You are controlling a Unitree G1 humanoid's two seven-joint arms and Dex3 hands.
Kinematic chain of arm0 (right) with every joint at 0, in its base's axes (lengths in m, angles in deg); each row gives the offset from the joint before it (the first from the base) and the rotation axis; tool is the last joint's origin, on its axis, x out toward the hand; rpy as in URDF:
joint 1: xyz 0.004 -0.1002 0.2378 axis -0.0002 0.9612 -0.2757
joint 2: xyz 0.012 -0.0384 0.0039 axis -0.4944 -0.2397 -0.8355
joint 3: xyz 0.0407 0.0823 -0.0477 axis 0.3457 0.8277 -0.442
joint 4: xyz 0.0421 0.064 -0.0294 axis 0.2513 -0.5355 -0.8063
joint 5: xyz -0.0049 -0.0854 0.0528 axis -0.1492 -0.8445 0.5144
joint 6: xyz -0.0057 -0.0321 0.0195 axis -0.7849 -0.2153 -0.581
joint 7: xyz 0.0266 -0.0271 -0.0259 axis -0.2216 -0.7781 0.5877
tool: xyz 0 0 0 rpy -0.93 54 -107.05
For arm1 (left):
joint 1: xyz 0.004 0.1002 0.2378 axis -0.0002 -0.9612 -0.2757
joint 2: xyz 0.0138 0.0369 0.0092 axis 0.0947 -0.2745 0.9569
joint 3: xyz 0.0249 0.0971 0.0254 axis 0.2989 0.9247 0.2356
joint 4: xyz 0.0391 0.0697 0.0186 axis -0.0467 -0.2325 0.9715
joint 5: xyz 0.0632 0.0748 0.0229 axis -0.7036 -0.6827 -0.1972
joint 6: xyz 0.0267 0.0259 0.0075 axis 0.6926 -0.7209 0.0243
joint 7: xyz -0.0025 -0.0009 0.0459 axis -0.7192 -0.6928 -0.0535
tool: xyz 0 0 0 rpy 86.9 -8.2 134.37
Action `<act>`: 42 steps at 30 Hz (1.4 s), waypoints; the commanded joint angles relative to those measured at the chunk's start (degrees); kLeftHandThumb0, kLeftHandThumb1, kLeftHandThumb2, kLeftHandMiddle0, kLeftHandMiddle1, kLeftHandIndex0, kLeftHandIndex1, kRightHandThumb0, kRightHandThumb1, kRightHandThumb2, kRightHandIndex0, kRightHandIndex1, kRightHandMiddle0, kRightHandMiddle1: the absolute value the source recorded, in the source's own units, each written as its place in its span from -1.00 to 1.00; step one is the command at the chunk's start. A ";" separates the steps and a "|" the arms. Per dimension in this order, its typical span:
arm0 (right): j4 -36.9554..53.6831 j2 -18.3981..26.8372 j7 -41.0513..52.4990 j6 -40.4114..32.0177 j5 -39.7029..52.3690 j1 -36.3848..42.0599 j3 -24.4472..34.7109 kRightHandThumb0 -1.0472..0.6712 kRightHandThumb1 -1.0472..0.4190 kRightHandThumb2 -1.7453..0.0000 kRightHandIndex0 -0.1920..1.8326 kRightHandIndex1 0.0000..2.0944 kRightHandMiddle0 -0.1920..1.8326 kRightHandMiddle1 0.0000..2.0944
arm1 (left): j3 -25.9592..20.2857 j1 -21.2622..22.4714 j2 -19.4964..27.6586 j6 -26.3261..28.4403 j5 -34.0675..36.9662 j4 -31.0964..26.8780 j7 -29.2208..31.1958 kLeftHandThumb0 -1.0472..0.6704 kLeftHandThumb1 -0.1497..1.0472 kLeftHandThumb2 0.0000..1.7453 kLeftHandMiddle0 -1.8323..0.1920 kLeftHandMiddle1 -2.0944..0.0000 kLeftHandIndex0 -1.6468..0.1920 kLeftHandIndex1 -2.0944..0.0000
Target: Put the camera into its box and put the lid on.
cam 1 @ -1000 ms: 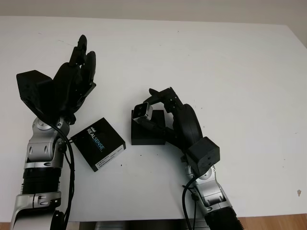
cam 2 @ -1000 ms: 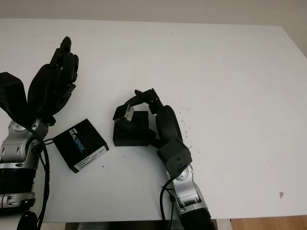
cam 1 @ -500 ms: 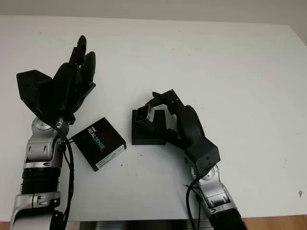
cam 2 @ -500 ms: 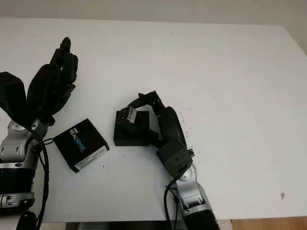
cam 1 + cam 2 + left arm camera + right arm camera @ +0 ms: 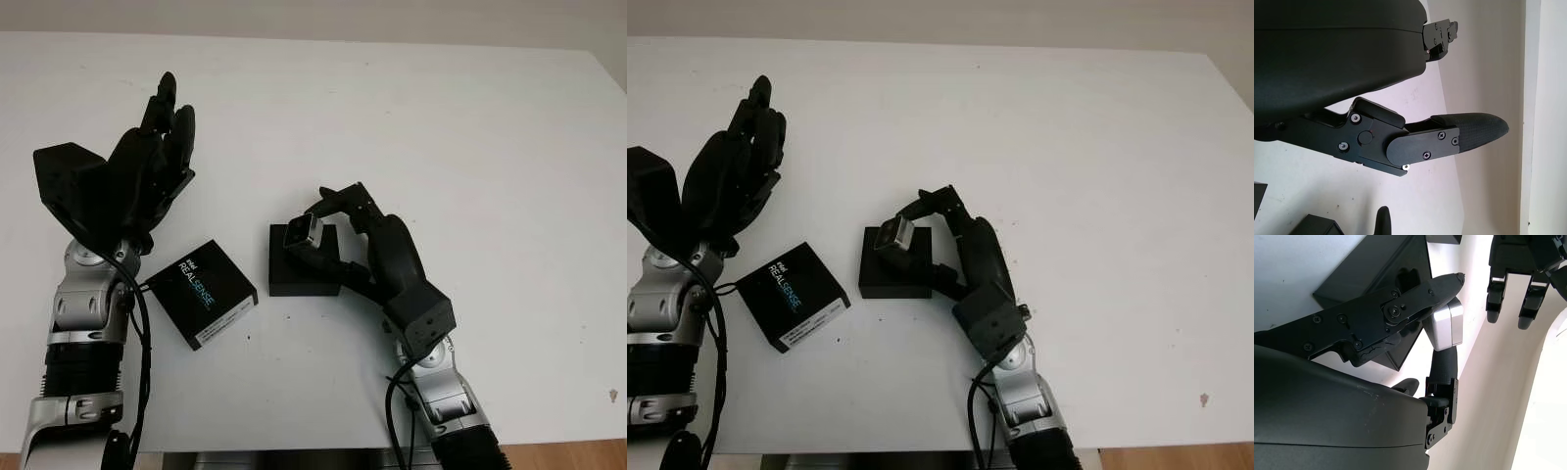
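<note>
My right hand [image 5: 323, 217] is shut on the small silver camera [image 5: 303, 232], pinching it just above the open black box [image 5: 303, 274] at the table's middle. In the right wrist view the camera [image 5: 1447, 326] sits between two fingers over the box [image 5: 1386, 274]. The black lid [image 5: 201, 293], printed REALSENSE, lies flat to the left of the box. My left hand [image 5: 162, 147] is open, raised above the table at the left, behind the lid.
The white table [image 5: 470, 147] stretches wide to the right and far side. Its front edge [image 5: 294, 448] runs close below the box and lid.
My right hand has shifted the camera a little to the right and lower, from the box's left edge to over its middle. The left hand and lid have not moved.
</note>
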 commanded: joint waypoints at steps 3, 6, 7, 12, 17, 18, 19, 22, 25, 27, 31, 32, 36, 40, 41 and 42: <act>-1.13 0.39 0.74 -0.08 0.19 1.97 -0.47 -0.31 -0.94 0.94 -0.67 -0.50 -0.48 0.54 | 0.00 -0.64 0.33 -0.15 -0.03 -0.93 0.14 -0.73 1.00 -0.32 1.00 1.00 1.00 1.00; -1.29 0.32 1.37 -0.36 0.35 2.22 -0.80 -0.32 -0.95 0.93 -0.67 -0.49 -0.49 0.56 | 0.04 -0.74 0.40 -0.16 -0.09 -1.03 0.19 -0.73 1.00 -0.31 1.00 1.00 1.00 1.00; -1.33 0.31 1.55 -0.42 0.36 2.27 -0.88 -0.32 -0.95 0.93 -0.67 -0.49 -0.50 0.56 | 0.02 -0.76 0.38 -0.19 -0.07 -1.02 0.17 -0.72 1.00 -0.31 1.00 1.00 1.00 1.00; -2.22 1.14 3.74 -0.39 0.53 2.03 -1.61 -0.33 -0.95 0.94 -0.68 -0.49 -0.51 0.56 | -0.05 -0.76 0.32 -0.36 -0.10 -1.03 0.01 -0.73 1.00 -0.32 1.00 1.00 1.00 1.00; -3.10 1.83 5.39 -1.11 0.84 1.03 -1.44 -0.35 -0.94 0.94 -0.68 -0.48 -0.50 0.55 | -0.16 -0.84 0.41 -0.42 0.13 -0.97 0.35 -0.73 1.00 -0.32 1.00 1.00 1.00 1.00; -3.19 1.87 5.77 -1.44 1.14 0.86 -1.31 -0.35 -0.94 0.94 -0.68 -0.48 -0.50 0.55 | -0.20 -0.81 0.48 -0.28 0.15 -0.97 0.38 -0.73 1.00 -0.32 1.00 1.00 1.00 1.00; -3.24 1.86 6.16 -1.81 1.58 0.72 -1.14 -0.34 -0.93 0.94 -0.69 -0.47 -0.49 0.55 | -0.23 -0.84 0.50 -0.05 0.16 -1.11 0.32 -0.74 1.00 -0.32 1.00 1.00 1.00 1.00; -3.11 2.22 6.98 -2.66 2.13 0.29 -0.81 -0.33 -0.93 0.94 -0.69 -0.46 -0.49 0.54 | -0.25 -0.93 0.58 -0.10 0.04 -1.18 0.24 -0.74 1.00 -0.33 1.00 1.00 1.00 1.00; -3.00 2.33 7.43 -3.50 2.59 0.01 -0.51 -0.34 -0.93 0.94 -0.69 -0.46 -0.47 0.53 | -0.22 -0.88 0.70 -0.44 -0.01 -0.89 0.42 -0.75 1.00 -0.32 1.00 1.00 1.00 1.00; -2.55 2.46 7.72 -4.14 2.73 -0.07 -0.29 -0.33 -0.92 0.94 -0.70 -0.45 -0.47 0.53 | -0.32 -0.86 0.61 -0.79 0.12 -0.71 0.47 -0.74 1.00 -0.32 1.00 1.00 1.00 1.00; -2.06 2.51 7.89 -4.38 2.63 0.00 -0.16 -0.33 -0.92 0.94 -0.70 -0.45 -0.47 0.52 | -0.34 -0.92 0.73 -0.89 0.06 -0.64 0.65 -0.74 1.00 -0.32 1.00 1.00 1.00 1.00; -2.00 2.53 7.97 -4.41 2.64 0.03 -0.15 -0.33 -0.93 0.94 -0.70 -0.45 -0.47 0.52 | -0.31 -0.94 0.77 -0.82 0.01 -0.68 0.65 -0.74 1.00 -0.32 1.00 1.00 1.00 1.00; -0.60 3.54 9.32 -6.01 1.90 0.17 -0.74 -0.34 -0.94 0.93 -0.74 -0.48 -0.51 0.52 | -0.29 -0.99 1.03 -0.77 0.06 -0.74 1.01 -0.74 1.00 -0.31 1.00 1.00 1.00 1.00; 3.42 6.34 11.50 -9.15 -0.94 0.29 -2.10 -0.51 -0.91 0.94 -0.82 -0.83 -0.72 -0.02 | -0.36 -0.88 1.07 -0.29 0.09 -0.92 0.79 -0.73 1.00 -0.31 1.00 1.00 1.00 1.00; 4.38 6.97 11.70 -9.61 -1.74 0.28 -2.35 -0.54 -0.91 0.94 -0.84 -0.89 -0.73 -0.19 | -0.34 -0.87 1.08 -0.23 0.01 -0.94 0.67 -0.73 1.00 -0.31 1.00 1.00 1.00 1.00; 5.19 7.42 11.75 -9.84 -2.33 0.28 -2.46 -0.57 -0.91 0.94 -0.87 -0.92 -0.73 -0.35 | -0.29 -0.87 1.14 -0.18 -0.02 -0.93 0.72 -0.73 1.00 -0.31 1.00 1.00 1.00 1.00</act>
